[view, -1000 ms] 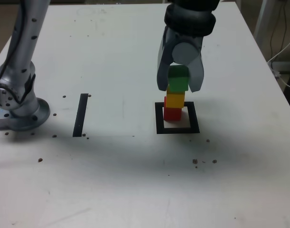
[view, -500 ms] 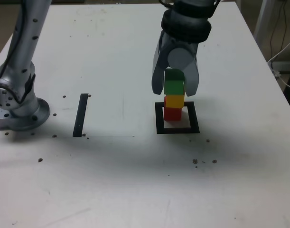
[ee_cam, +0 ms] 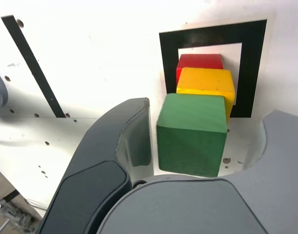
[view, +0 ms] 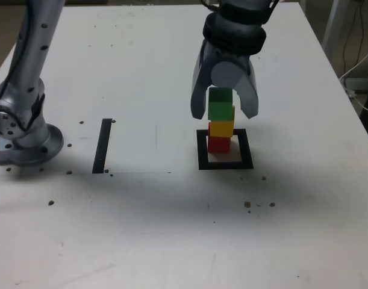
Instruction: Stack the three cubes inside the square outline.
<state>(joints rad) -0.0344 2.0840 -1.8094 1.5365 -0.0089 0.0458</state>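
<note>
I see a white counter [view: 141, 72] speckled with dark crumbs, white cables [view: 359, 69] trailing off its right edge, possibly onto brown floor.

No legible text, labels, nos. or signs anywhere

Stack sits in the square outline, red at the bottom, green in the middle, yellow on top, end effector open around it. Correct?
Not quite: the yellow cube is in the middle and the green cube on top, as the exterior view shows. Red cube at the bottom, square outline and open end effector are right.
</note>
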